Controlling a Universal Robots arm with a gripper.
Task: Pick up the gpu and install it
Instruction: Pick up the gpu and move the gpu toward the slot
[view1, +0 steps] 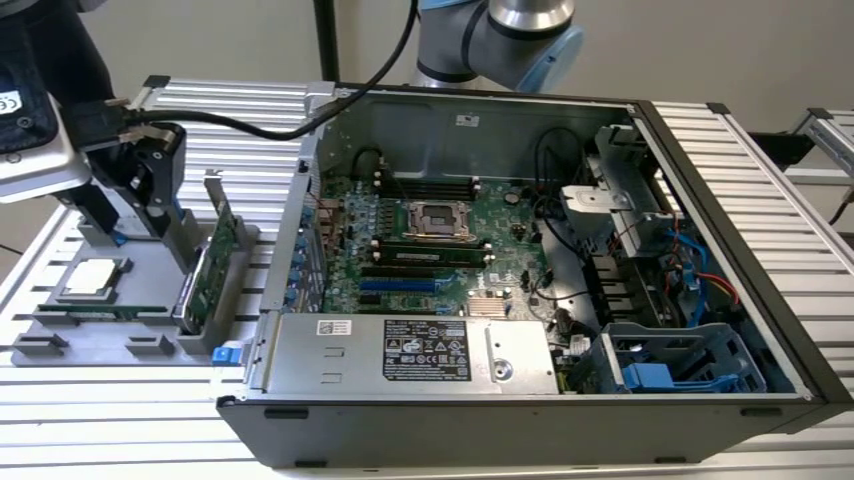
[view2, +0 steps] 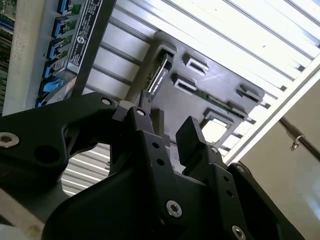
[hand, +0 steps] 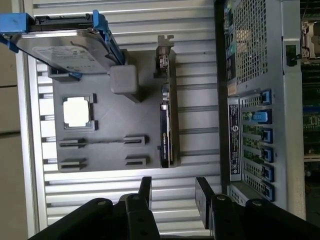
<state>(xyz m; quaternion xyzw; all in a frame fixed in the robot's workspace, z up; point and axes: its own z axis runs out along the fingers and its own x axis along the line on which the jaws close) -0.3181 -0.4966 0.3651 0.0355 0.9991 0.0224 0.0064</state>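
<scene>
- Black 2-finger gripper (hand: 174, 192) shows its jaws apart in both wrist views, with nothing between them.
- We see the gpu (view1: 203, 268), a flat green-board card with a silver end bracket, standing on edge in the grey plastic holder tray (hand: 107, 162), near the gripper but untouched.
- Tray rests on the ribbed metal surface (hand: 140, 20), beside the open black computer case (view1: 534, 440).
- Silver hard drive with blue rails (hand: 65, 47) sits on the same tray.

Robotics lab, PC-assembly setup: opened computer case (view1: 534, 440) w/ bare motherboard (view1: 400, 250) on ribbed alu worktop (view1: 120, 420), grey parts fixture (view1: 87, 348) just beside it, robot arm (view1: 514, 30) behind the case, plain wall (view1: 721, 50)
</scene>
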